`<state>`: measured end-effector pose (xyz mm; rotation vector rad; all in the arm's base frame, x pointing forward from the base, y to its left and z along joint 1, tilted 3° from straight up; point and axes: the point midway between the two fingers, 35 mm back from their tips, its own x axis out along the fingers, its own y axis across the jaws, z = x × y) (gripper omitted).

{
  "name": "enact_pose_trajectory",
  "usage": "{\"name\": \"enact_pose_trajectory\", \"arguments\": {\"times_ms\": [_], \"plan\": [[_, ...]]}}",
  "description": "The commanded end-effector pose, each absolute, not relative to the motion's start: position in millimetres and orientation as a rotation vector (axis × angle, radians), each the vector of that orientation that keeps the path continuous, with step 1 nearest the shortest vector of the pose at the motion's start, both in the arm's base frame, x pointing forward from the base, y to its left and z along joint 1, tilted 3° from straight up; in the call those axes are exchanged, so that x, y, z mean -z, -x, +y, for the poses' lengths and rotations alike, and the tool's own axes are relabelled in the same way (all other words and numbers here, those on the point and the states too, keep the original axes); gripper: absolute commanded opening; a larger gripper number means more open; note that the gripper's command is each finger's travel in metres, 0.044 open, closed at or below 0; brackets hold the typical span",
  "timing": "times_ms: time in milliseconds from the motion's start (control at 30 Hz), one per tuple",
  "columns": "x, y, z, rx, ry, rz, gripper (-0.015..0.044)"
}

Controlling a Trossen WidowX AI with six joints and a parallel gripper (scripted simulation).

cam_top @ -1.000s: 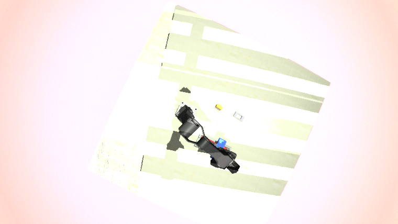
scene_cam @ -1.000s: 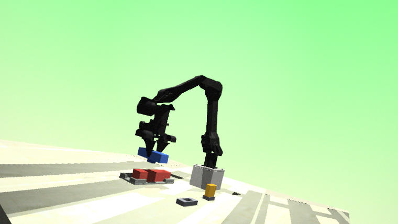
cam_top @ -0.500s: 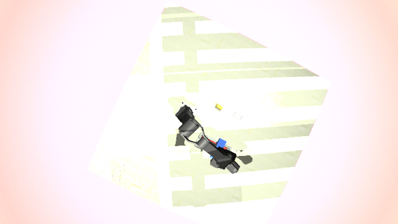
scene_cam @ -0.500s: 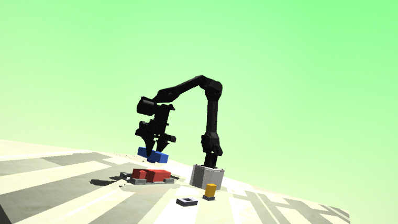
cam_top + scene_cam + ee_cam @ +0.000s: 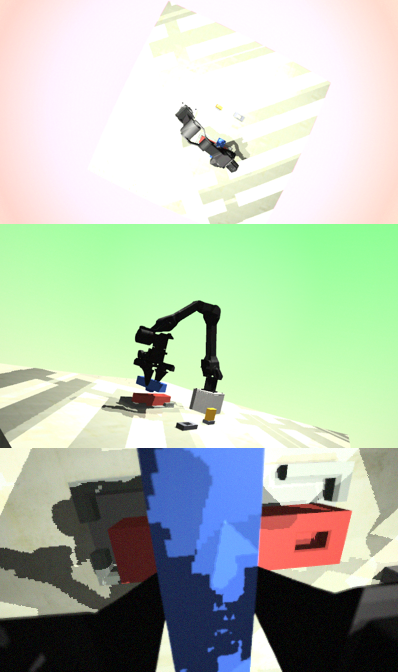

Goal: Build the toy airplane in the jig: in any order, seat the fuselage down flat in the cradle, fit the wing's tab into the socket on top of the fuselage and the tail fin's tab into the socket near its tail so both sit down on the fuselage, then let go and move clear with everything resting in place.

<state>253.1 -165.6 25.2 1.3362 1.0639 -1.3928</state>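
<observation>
The jaws (image 5: 153,383) are clamped on the blue wing (image 5: 220,142) (image 5: 157,385) (image 5: 215,508), one finger pressed to each side of its middle, and they hold it up off everything. The wing's tab points down. Right beneath lies the red fuselage (image 5: 202,138) (image 5: 151,399) (image 5: 305,538), and this is what the coming move turns on: the wing's long axis runs across the fuselage's, close to square, with a little daylight between the two in the side view. From where I stand it looks like a short drop, if the tab is over its socket; the wing itself hides that socket, so I can't tell. Off by a little, the tab would probably catch on the rim and tip the wing.

The fuselage sits in the pale cradle (image 5: 200,135) (image 5: 168,404) (image 5: 345,490), seemingly flat. The socket near its tail shows open, no fin in it.

Near the middle of the worktop as seen from above, the yellow fin (image 5: 219,107) (image 5: 210,414) stands upright in a small dark holder (image 5: 208,422). Near it is a grey holder (image 5: 241,118) (image 5: 182,427) with nothing in its opening. The fin likely comes after the wing.
</observation>
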Motion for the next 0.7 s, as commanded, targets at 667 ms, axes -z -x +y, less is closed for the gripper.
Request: {"name": "enact_pose_trajectory", "arguments": {"times_ms": [667], "plan": [[-8.8, -252.0, -165.8, 1.395, -1.337, 1.066, 0.0091]]}}
